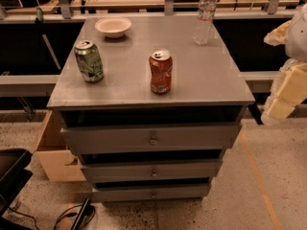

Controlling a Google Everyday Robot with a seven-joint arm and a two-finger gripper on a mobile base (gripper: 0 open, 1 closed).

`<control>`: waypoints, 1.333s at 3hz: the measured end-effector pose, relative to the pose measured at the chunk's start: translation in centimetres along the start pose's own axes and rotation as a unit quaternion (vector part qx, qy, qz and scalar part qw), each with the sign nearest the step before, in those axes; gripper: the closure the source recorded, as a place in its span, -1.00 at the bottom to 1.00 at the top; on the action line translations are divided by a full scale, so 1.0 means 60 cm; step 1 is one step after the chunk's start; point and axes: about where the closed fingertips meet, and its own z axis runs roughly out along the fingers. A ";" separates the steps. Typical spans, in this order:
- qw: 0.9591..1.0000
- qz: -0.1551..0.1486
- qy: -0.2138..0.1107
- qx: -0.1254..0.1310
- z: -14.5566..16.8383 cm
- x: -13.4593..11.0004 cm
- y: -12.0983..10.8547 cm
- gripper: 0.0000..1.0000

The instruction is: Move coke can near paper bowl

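Note:
The coke can (160,71), red-orange with a silver top, stands upright near the front middle of the grey cabinet top (211,75). The paper bowl (113,27), off-white and shallow, sits at the back left of the top, well apart from the can. My gripper (284,96) shows as cream-coloured parts at the right edge of the view, off the cabinet's right side and higher than its top, far from the can and holding nothing I can see.
A green can (88,61) stands upright at the left of the top. A clear water bottle (205,16) stands at the back right. The cabinet has three drawers (152,139). A wooden box (55,157) is on the floor at the left.

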 end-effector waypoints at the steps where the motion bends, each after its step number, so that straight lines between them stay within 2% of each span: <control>1: 0.997 0.031 -0.068 0.012 0.013 0.000 -0.015 -1.00; 2: 0.983 0.060 -0.174 0.025 0.054 -0.011 -0.030 -1.00; 3: 0.953 0.070 -0.291 0.041 0.106 -0.031 -0.050 -1.00; 4: 0.899 0.080 -0.421 0.094 0.111 -0.073 -0.101 -1.00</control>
